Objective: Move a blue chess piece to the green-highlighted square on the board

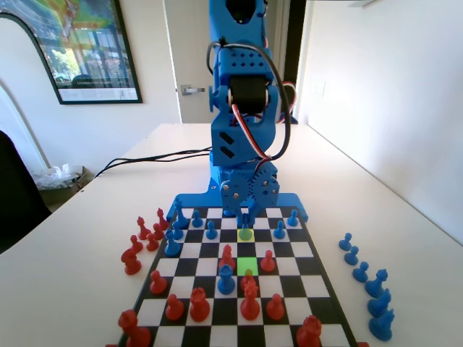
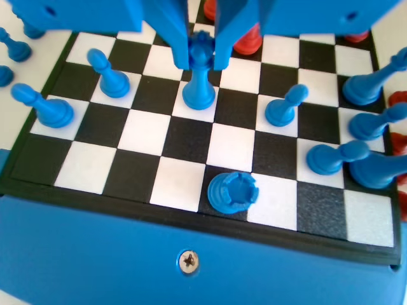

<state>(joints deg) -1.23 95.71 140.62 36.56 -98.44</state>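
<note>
Straddling the knobbed top of a slim blue plastic chess piece (image 2: pixel 198 79), the blue two-finger gripper (image 2: pixel 202 54) hangs low over the board, 1 jaw on each side of the piece's head. Contact looks made or all but made; whether the jaws are truly clamped I cannot tell.

- Piece base sits on a white square in the wrist view, upright, not lifted. In the fixed view the gripper (image 1: pixel 246 215) hangs over the yellow-lit square (image 1: pixel 245 234), which sits 2 ranks nearer the arm than the green-highlighted square (image 1: pixel 247 265).
- Green square: bare, same file as the yellow one, a red piece (image 1: pixel 227 256) just beside it on picture-left, another red piece (image 1: pixel 268 261) on picture-right.
- Judgement: approach done, grasp in hand; lift, short carry away from the arm and set-down all left. Tight neighbours beside the green square call for a straight drop.

Surface: flat black-and-white checkered chessboard with black plastic edge (image 1: pixel 327 289), lying on a pale tabletop (image 1: pixel 87 238). Captured blue pieces (image 1: pixel 365 278) line up off the board, picture-right of the green square; red ones (image 1: pixel 141 242) cluster picture-left.

Room: white walls, framed poster (image 1: pixel 79 47) upper left in the fixed view, door with lever handle (image 1: pixel 189 90) behind the arm, black cables (image 1: pixel 155 156) trailing across the tabletop.
</note>
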